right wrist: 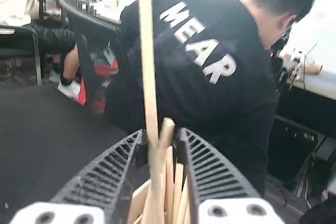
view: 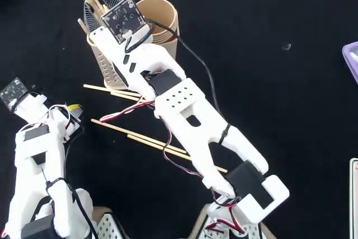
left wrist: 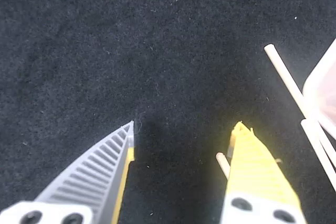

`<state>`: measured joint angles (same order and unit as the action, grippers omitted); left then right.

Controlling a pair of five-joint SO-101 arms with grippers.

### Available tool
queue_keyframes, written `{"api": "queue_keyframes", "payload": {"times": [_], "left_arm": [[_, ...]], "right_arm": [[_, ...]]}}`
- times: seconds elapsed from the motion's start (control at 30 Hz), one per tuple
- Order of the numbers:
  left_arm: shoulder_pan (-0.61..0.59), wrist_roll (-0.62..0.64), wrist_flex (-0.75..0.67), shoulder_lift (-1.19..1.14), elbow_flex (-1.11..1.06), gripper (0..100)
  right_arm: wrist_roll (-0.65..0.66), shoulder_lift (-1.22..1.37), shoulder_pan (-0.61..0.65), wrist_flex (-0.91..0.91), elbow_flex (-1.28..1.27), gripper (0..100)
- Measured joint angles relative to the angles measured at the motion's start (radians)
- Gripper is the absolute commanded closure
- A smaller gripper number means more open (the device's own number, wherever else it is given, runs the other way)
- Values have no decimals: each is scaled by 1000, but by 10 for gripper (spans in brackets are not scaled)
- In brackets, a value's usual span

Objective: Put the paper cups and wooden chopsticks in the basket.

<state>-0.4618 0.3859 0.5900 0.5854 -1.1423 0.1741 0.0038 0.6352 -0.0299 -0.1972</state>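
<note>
My right gripper (view: 94, 3) is at the far left of the table, over the slotted basket (view: 106, 66), and is opening around wooden chopsticks (right wrist: 148, 61). One stick rises tall between its fingers, and the gripper (right wrist: 160, 132) has other sticks bunched below it. Brown paper cups (view: 163, 16) stand stacked right beside the basket; whether they are inside it I cannot tell. Loose chopsticks (view: 142, 137) lie on the black table under the right arm, with another pair (view: 112, 90) by the basket's foot. My left gripper (left wrist: 185, 125) hangs open over bare cloth at the near left (view: 74, 110), with chopstick ends (left wrist: 287, 80) just beside it.
A purple container's edge (view: 351, 54) shows at the far right. The right arm's body and its cables (view: 184, 110) stretch diagonally across the loose chopsticks. A person in a dark top (right wrist: 210, 66) is behind the table.
</note>
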Motion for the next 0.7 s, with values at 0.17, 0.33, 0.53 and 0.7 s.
{"api": "queue_keyframes", "payload": {"times": [0.17,0.33,0.53,0.7], "left_arm": [[0,0,0,0,0,713],[0,0,0,0,0,713],[0,0,0,0,0,713],[0,0,0,0,0,713]], "right_arm": [[0,-3,0,28,0,878],[0,-97,0,87,-25,878],[0,-371,0,436,-129,878],[2,-615,0,815,-298,877]]}}
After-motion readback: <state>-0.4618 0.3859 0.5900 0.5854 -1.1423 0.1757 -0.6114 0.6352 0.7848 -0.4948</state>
